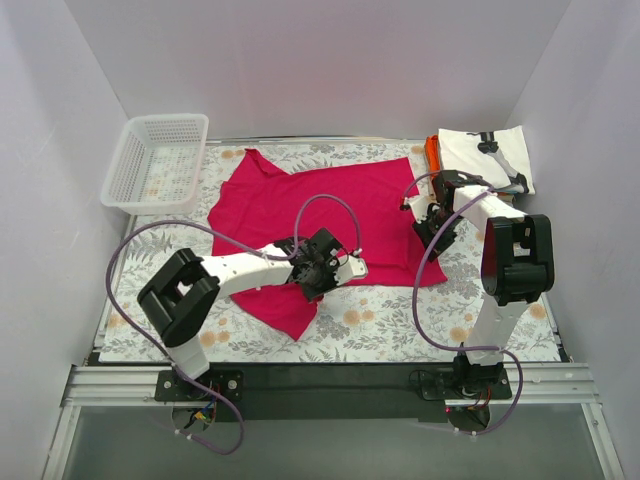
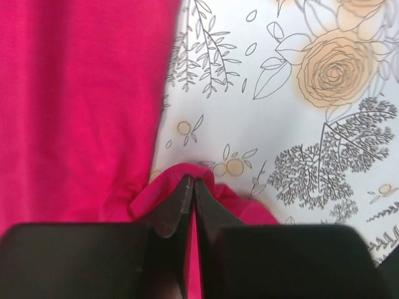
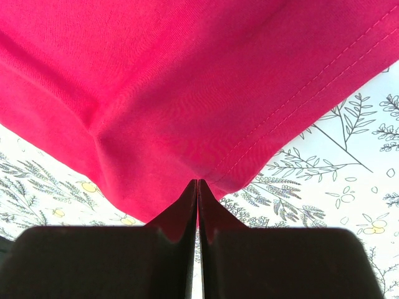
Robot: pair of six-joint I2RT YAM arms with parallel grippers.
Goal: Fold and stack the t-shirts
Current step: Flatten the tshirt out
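The plain crimson-pink soft cloth t-shirt (image 1: 330, 205) is spread nearly flat at the middle of the floral-printed table cover (image 1: 400, 320). Its near hem is pinched by the left gripper (image 2: 192, 180), whose fingers are seen pressed together with a small bunch of cloth between them. Its right-hand corner is held the same way by the right gripper (image 3: 197, 184), closed on the stitched hem, with the cloth raised a little off the table there.

The fabric is judged light, limp and thin. It can be expected to sag, wrinkle and drag wherever it is not supported, so hold is best taken at hems and corners, with both holds moved together.

A folded white t-shirt with black print (image 1: 480, 160) is stacked on an orange t-shirt (image 1: 432, 152) at the far right, just behind the right arm, and could be brushed. A white plastic mesh basket (image 1: 130, 175) is set at the far left, apart from the cloth.
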